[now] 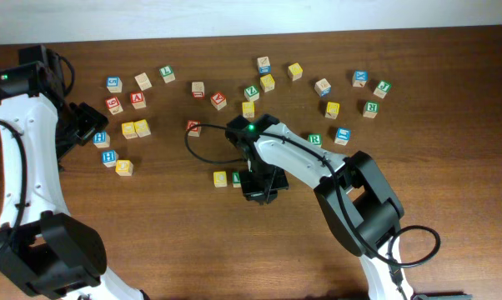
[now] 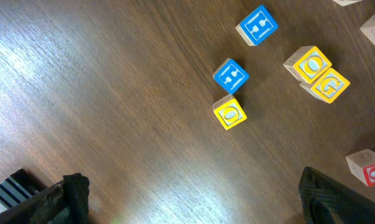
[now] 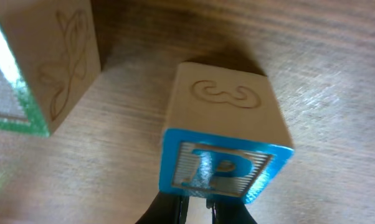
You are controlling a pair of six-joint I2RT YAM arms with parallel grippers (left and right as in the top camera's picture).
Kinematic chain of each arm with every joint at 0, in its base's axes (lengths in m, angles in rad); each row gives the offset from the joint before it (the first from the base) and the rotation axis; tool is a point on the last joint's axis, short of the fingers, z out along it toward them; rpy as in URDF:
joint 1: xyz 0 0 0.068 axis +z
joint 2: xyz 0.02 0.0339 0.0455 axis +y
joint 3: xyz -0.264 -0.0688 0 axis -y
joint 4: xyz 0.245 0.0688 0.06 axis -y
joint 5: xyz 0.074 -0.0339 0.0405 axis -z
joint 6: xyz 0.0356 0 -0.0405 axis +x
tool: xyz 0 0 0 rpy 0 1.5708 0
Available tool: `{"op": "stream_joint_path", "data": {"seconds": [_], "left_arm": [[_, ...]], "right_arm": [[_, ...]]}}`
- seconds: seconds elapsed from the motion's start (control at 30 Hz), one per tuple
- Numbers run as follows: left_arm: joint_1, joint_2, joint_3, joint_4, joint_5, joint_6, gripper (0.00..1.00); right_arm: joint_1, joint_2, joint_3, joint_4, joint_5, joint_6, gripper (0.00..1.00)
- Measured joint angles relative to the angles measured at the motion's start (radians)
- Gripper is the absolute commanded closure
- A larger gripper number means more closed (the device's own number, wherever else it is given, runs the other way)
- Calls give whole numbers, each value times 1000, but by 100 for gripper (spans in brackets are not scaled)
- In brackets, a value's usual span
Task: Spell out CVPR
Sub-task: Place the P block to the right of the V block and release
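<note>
White arms [image 1: 294, 155] with black joints [image 1: 363, 196] — green status lights [image 1: 251, 127], a looping black cable [image 1: 187, 140].

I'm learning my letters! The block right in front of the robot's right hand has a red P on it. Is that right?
Not quite. The block in front of the right hand does have a P on it, but the P is blue, not red. The right wrist view shows it up close.

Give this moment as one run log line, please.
left gripper: open, empty | right gripper: shut, tips at blue P cube | cube: standing on table
</note>
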Motion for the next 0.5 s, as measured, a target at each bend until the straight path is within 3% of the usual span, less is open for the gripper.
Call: {"op": "stream_joint_path", "data": {"seconds": [0.17,0.5], "left_arm": [[0,0,0,0,0,0,1],[0,0,0,0,0,0,1]], "right_arm": [[0,0,0,30,83,-7,92],[0,0,29,74,34,-7,93]]}}
